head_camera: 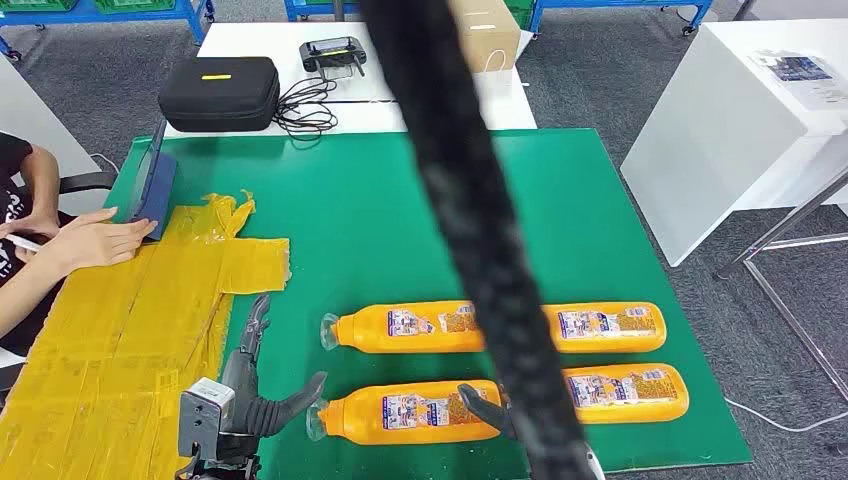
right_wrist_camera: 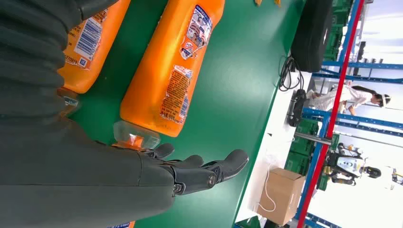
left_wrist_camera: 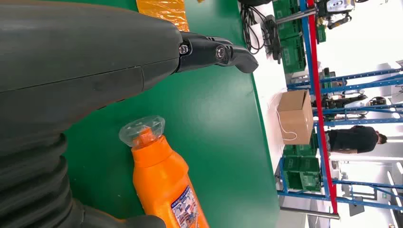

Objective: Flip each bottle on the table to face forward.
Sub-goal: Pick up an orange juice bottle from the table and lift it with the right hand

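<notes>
— While the green mat point(head_camera: 380, 200) covers most of the table, what lies on it?

— Four orange bottles on their sides, in two rows, labels up. The far-left bottle point(head_camera: 405, 329) and far-right bottle point(head_camera: 610, 326) lie behind; the near-left bottle point(head_camera: 405, 412) and near-right bottle point(head_camera: 630, 391) lie in front. A thick black cable point(head_camera: 470, 230) hangs across the view and hides their middles.

— And beside them?

— Yellow sheeting point(head_camera: 110, 330) on the left, where a person's hand point(head_camera: 95, 240) rests.

— The hands?

— The left hand point(head_camera: 245, 395) sits just off the near-left bottle's clear cap point(left_wrist_camera: 141, 130), fingers spread, holding nothing. The right hand point(right_wrist_camera: 190, 171) is by another bottle's cap, fingers apart; it seems empty, though the cable blocks much of it from above.
</notes>
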